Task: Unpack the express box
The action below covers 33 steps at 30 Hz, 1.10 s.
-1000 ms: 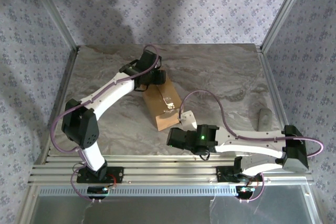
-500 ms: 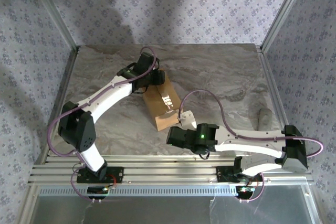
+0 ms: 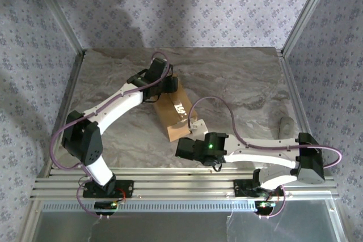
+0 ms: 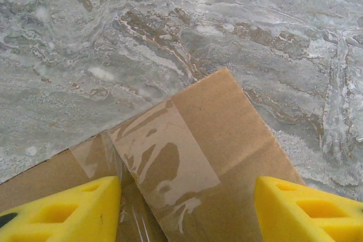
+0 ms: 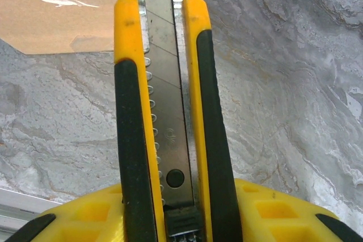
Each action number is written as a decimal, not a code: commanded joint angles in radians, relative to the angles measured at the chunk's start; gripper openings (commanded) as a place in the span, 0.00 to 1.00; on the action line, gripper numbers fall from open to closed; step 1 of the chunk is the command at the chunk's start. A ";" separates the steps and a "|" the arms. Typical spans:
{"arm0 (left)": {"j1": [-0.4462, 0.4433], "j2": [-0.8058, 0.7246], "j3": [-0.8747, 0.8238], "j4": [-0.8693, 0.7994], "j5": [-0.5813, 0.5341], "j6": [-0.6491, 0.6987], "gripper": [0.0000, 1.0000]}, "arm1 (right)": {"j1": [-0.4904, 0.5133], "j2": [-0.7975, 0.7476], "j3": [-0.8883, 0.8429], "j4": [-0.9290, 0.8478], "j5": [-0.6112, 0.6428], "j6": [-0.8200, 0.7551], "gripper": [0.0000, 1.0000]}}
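Box [image 3: 177,114] lies flat near the middle of the table [image 3: 244,83]. Its long axis runs roughly 12-to-6 in the top view and leans a little toward 11-to-5.

Left gripper [image 3: 164,83] is at the far (12 o'clock) end of the box. Its wrist view shows the yellow fingers [image 4: 68,208] spread wide and holding nothing. A taped corner of the box [image 4: 227,128] sits between and below them. Contact with the cardboard cannot be confirmed.

Right gripper [image 3: 190,148] sits just off the near end, with the box at about 11 o'clock from it. It is clenched on the knife [image 5: 164,117]. The blade [image 5: 161,38] is extended and points to 12 o'clock in the wrist view, its tip reaching the edge of the box [image 5: 57,15] at the top of frame. Whether the tip touches the box cannot be told.

Assessment: the next move depends on the blade-to-seam relation. The blade runs nearly parallel to the box's long axis, and the tape [image 3: 181,107] lies ahead of the tip, toward 12 o'clock. The right arm is placed for the cut (it alone carries the tool). The left gripper is placed to steady the far end. The flaps appear closed, so unpacking proper is not yet begun.
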<state>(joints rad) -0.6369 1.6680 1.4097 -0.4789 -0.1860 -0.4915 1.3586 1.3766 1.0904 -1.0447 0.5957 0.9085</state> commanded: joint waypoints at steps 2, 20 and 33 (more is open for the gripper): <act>-0.037 -0.068 0.015 -0.180 0.089 -0.040 0.64 | 0.002 -0.022 0.007 0.042 0.053 0.009 0.00; 0.020 -0.241 0.050 -0.286 0.115 -0.045 0.78 | 0.002 -0.037 -0.017 0.043 0.037 0.029 0.00; -0.005 -0.652 -0.456 -0.338 0.188 -0.204 0.54 | 0.007 -0.037 -0.014 0.056 0.027 0.046 0.00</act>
<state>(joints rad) -0.6231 1.0458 1.0409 -0.7933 -0.0631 -0.6239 1.3586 1.3575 1.0698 -0.9913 0.6029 0.9268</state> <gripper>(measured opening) 0.559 0.383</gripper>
